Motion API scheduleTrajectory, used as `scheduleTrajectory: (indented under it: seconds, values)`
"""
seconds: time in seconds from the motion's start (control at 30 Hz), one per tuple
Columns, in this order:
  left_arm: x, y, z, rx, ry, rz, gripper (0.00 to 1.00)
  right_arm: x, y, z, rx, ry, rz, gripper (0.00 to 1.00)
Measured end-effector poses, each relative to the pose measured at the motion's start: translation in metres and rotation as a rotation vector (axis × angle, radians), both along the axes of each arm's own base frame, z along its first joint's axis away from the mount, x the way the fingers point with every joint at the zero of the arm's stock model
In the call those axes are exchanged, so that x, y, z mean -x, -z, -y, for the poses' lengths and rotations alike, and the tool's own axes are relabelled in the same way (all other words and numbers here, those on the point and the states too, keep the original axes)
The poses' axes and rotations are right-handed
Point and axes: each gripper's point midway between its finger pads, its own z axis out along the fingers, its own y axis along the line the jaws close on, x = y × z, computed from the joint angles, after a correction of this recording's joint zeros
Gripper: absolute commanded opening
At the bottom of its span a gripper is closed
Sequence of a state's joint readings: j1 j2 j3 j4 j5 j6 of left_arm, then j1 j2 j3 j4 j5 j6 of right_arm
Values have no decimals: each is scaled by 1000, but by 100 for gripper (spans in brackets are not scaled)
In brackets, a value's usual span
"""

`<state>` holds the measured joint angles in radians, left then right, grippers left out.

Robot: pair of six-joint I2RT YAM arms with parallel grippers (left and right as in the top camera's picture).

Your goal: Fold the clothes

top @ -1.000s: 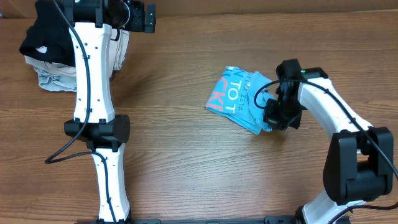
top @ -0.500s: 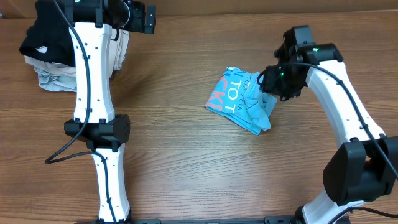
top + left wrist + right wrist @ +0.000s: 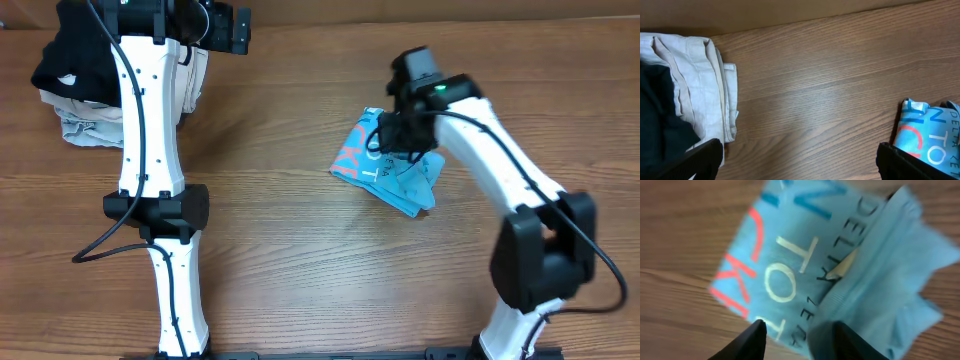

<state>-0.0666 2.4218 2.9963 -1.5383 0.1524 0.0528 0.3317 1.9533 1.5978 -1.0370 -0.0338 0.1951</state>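
Observation:
The sky-blue T-shirt (image 3: 362,162) lies folded into a small bundle on the wooden table, right of centre, with white and pink lettering facing up. It fills the right wrist view (image 3: 805,255) and shows at the right edge of the left wrist view (image 3: 932,137). My right gripper (image 3: 396,136) hovers over the shirt's upper part, fingers (image 3: 797,340) apart with nothing between them. My left gripper (image 3: 228,28) is at the far left of the table, open wide and empty (image 3: 800,170), well away from the shirt.
A pile of folded garments sits at the far left corner: a black one (image 3: 62,62) on top of beige and pale ones (image 3: 85,125). They also show in the left wrist view (image 3: 695,85). Bare wooden tabletop (image 3: 300,260) surrounds the shirt.
My right gripper has moved from the shirt's right lower edge up and then left, to above the shirt's upper part. The shirt and the left arm have not moved.

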Motion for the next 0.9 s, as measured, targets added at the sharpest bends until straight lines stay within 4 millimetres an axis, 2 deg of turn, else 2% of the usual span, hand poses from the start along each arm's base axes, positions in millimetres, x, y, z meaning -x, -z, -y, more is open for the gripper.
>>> scheduleTrajectory:
  seconds: [0.07, 0.13, 0.3, 0.57, 0.73, 0.83, 0.87, 0.9]
  values:
    - [0, 0, 0, 0, 1, 0, 100, 4, 17, 0, 46, 2, -37, 45]
    - [0, 0, 0, -2, 2, 1, 100, 7, 29, 7, 98, 24, -69, 39]
    - [0, 0, 0, -2, 3, 0, 100, 14, 32, 35, 228, 107, -93, 4]
    - [1, 0, 0, -4, 5, -2, 100, 32, 25, 74, 302, 217, -172, 4]
    - [2, 2, 0, -4, 5, -11, 100, 46, 9, 95, 261, 297, -225, 4]
    - [2, 2, 0, -5, 5, -10, 100, 45, 10, 109, 213, 359, -243, 4]
    - [2, 2, 0, -5, 5, -11, 100, 46, 13, 113, 200, 376, -253, 13]
    - [2, 2, 0, -5, 5, -10, 100, 49, 16, 119, 190, 399, -269, 33]
